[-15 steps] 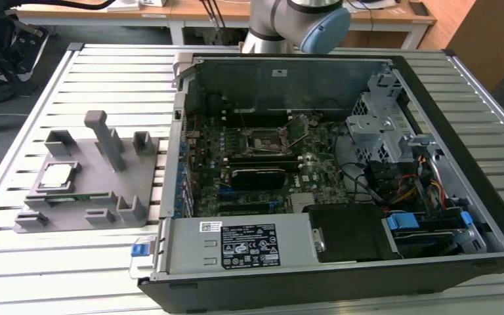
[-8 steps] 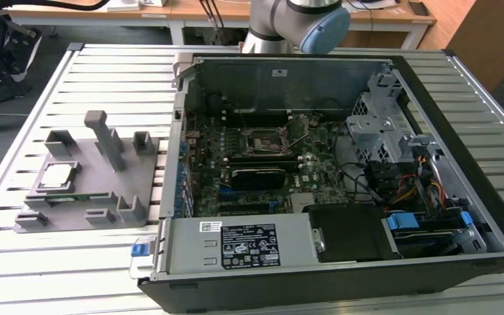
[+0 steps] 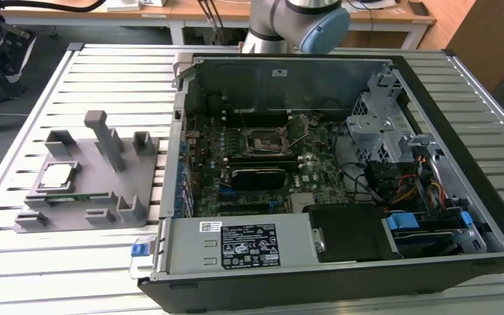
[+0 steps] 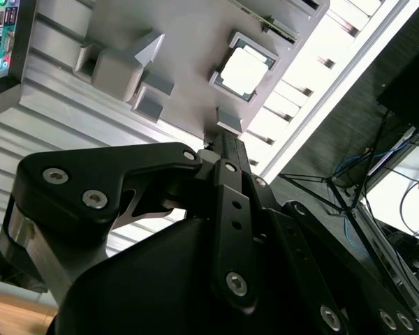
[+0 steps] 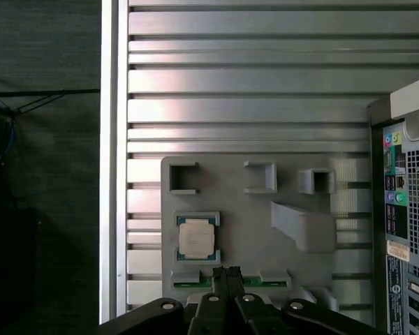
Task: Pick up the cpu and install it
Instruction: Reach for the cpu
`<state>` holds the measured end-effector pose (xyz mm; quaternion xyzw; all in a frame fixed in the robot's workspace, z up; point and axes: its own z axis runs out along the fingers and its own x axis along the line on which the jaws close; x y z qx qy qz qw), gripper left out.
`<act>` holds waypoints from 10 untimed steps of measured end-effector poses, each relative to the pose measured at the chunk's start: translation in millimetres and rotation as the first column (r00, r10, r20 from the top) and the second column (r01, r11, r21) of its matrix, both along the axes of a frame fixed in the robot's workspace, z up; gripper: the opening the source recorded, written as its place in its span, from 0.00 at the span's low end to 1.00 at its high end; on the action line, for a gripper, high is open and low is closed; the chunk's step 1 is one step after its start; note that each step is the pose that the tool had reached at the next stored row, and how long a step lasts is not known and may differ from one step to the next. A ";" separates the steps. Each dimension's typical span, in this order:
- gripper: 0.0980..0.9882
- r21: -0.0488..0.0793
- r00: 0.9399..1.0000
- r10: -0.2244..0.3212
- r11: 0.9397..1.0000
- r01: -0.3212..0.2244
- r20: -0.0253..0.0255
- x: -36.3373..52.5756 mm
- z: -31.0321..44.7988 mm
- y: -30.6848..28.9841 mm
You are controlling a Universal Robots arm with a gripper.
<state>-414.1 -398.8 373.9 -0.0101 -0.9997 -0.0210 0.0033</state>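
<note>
Silver-grey cpu [image 3: 57,174]: was seen lying flat in a square pocket of the grey fixture [image 3: 103,207], not yet lifted and with nothing touching it.
Hand [image 5: 227,276]: was held above the fixture's edge, near the cpu but apart from it, with its fingers pressed together and nothing between them.
Memory stick [image 5: 216,282]: a green strip was seated in a fixture slot just beside the cpu's pocket, in line with the fingertips in the first wrist view.
Socket [image 3: 265,139]: was found inside the computer case [image 3: 340,262], well apart from the fixture.
Desk [image 3: 103,72]: was made of slatted metal, and both fixture and case were carried on it.
Risk: with the fingers closed, the cpu could not be straddled. A descent on this line might be made onto the memory stick or the pocket wall. The chip could be tilted or scratched.
</note>
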 end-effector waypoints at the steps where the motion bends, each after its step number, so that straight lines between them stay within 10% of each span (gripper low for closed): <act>1: 0.01 0.000 1.000 0.000 1.000 0.000 0.000 -0.9 -0.1 0.0; 10: 0.01 0.000 1.000 0.000 1.000 0.000 0.000 -6.2 -2.2 0.0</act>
